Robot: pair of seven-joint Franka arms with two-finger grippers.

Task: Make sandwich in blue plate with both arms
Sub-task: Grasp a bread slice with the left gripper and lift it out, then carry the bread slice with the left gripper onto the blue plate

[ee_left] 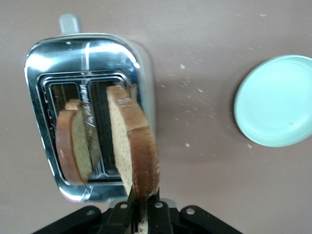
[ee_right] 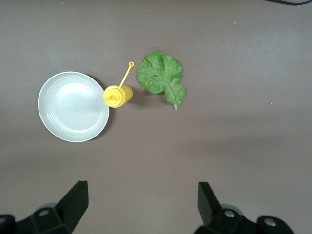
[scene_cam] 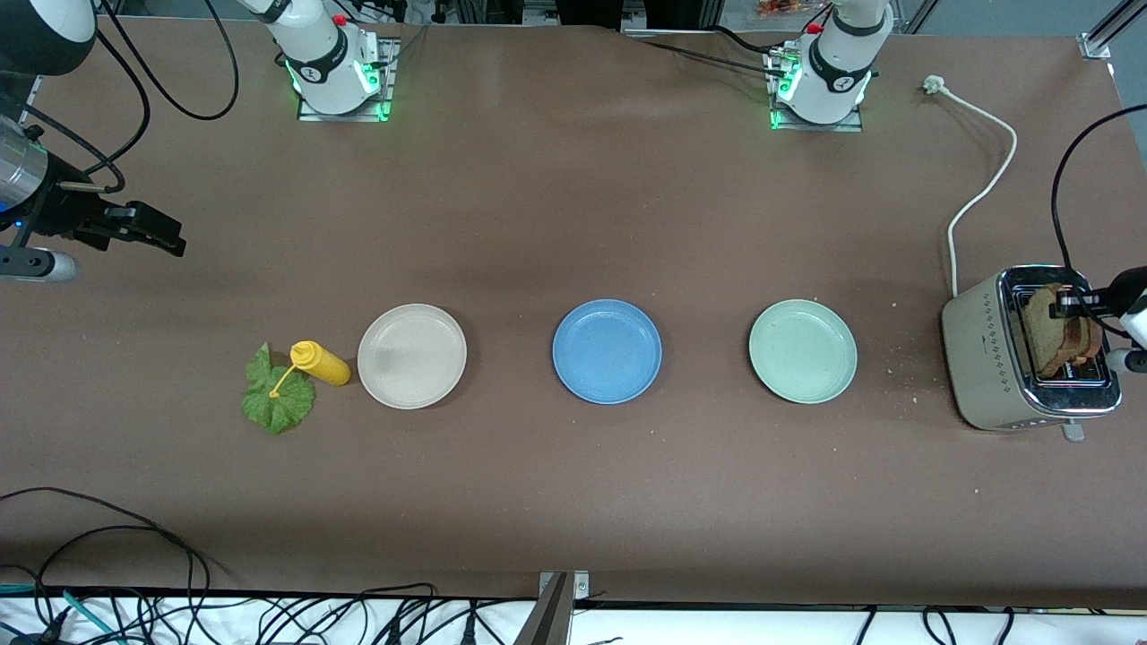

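A brown mat covers the table (scene_cam: pixel 573 502), speckled with crumbs near the toaster (scene_cam: pixel 1029 349) at the left arm's end; a white power cord (scene_cam: pixel 984 188) trails from it toward the bases. Black cables hang along the table's near edge. The left gripper (ee_left: pixel 141 214) is over the toaster, clenched on a bread slice (ee_left: pixel 132 146) lifted above a slot; a second slice (ee_left: pixel 73 146) sits in the other slot. In a row lie a pale green plate (scene_cam: pixel 803 350), the empty blue plate (scene_cam: pixel 607 351) mid-table, and a beige plate (scene_cam: pixel 412 356). Beside that stand a yellow squeeze bottle (scene_cam: pixel 321 363) and a lettuce leaf (scene_cam: pixel 278 400). The right gripper (ee_right: pixel 141 204) hangs spread apart, holding nothing, over the right arm's end.
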